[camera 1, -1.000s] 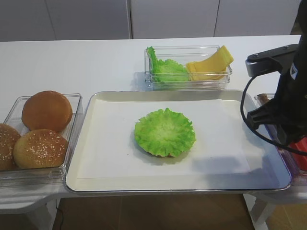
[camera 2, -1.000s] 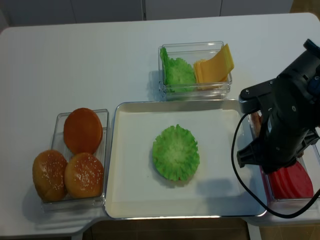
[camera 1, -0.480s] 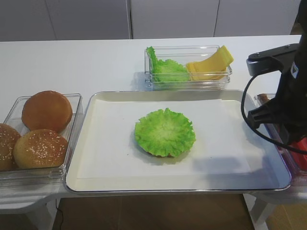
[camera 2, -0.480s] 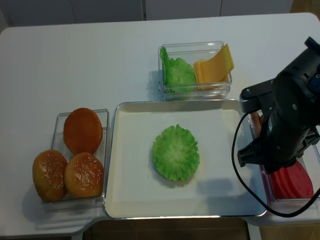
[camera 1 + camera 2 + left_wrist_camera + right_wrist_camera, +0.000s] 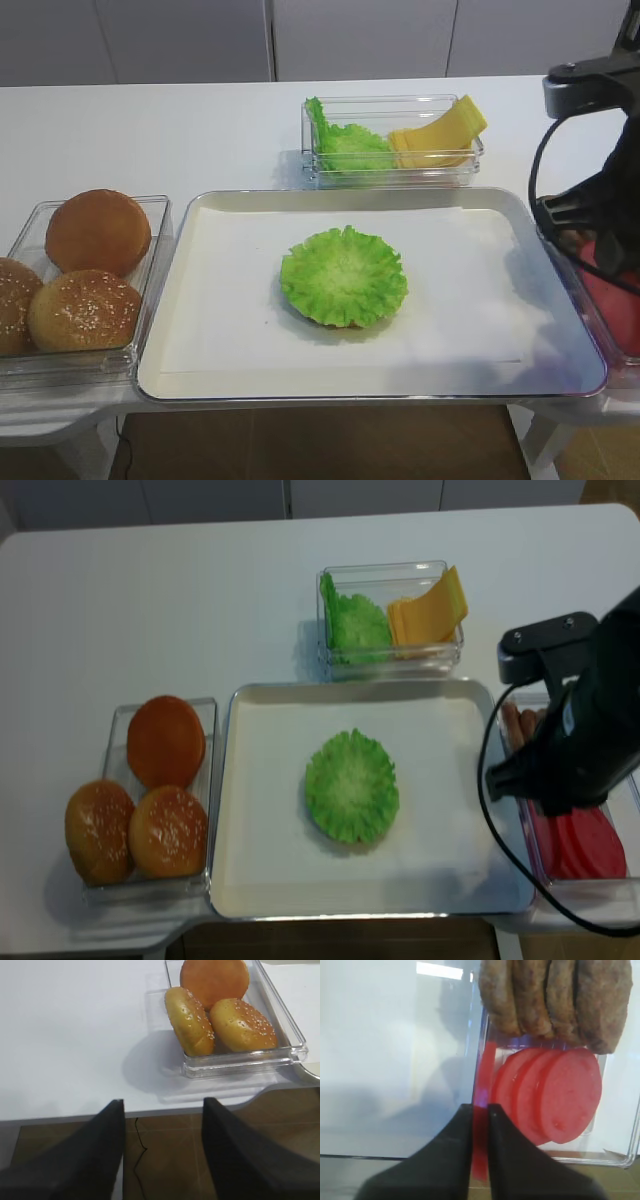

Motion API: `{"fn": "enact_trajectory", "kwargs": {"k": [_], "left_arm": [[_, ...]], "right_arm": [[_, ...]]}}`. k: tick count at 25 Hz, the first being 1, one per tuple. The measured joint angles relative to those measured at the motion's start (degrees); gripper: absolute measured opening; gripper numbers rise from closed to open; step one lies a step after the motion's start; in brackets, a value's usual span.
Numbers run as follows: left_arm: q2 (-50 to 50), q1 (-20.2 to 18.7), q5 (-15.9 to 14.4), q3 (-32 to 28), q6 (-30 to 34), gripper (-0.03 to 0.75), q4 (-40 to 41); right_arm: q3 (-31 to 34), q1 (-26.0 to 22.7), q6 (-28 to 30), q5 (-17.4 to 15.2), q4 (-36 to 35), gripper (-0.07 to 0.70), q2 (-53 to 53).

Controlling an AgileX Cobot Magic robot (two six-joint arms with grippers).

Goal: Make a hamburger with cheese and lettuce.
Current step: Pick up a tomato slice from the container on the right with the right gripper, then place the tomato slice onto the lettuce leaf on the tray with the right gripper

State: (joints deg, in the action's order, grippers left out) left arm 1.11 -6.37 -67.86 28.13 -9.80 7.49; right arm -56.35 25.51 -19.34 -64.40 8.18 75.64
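Note:
The hamburger (image 5: 343,277), a ruffled green leaf on a thin brown base, lies mid-tray; it also shows from above (image 5: 352,786). Spare lettuce (image 5: 345,146) and fanned cheese (image 5: 440,134) sit in a clear box behind the tray. My right gripper (image 5: 480,1107) is shut on a thin red slice (image 5: 481,1160) seen edge-on, above the left wall of the box of red slices (image 5: 555,1095). In the outside views the right arm (image 5: 575,735) hides this gripper. My left gripper (image 5: 163,1102) is open and empty over the table's front edge, short of the buns (image 5: 220,1015).
The metal tray (image 5: 370,194) is lined with white paper. A clear box at left holds three domed buns (image 5: 85,270). The right box holds brown patties (image 5: 555,1000) behind the red slices (image 5: 580,845).
The right arm has shifted to the right, off the tray's right end and over the box of red slices. The hamburger and the boxes have not moved.

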Motion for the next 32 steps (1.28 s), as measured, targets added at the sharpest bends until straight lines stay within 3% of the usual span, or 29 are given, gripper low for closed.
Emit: {"fn": "enact_trajectory", "kwargs": {"k": [10, 25, 32], "left_arm": [[0.0, 0.0, 0.0, 0.0, 0.0, 0.370, 0.0], [0.0, 0.0, 0.0, 0.0, 0.0, 0.370, 0.0], [0.0, 0.0, 0.0, 0.0, 0.0, 0.370, 0.0]], "right_arm": [[-0.3, 0.0, 0.0, -1.2, -2.4, 0.050, -8.2], [-13.8, 0.3, 2.6, -4.9, -5.5, 0.050, -7.3], [-17.0, 7.2, 1.4, -4.2, -4.4, 0.050, -0.8]]}}
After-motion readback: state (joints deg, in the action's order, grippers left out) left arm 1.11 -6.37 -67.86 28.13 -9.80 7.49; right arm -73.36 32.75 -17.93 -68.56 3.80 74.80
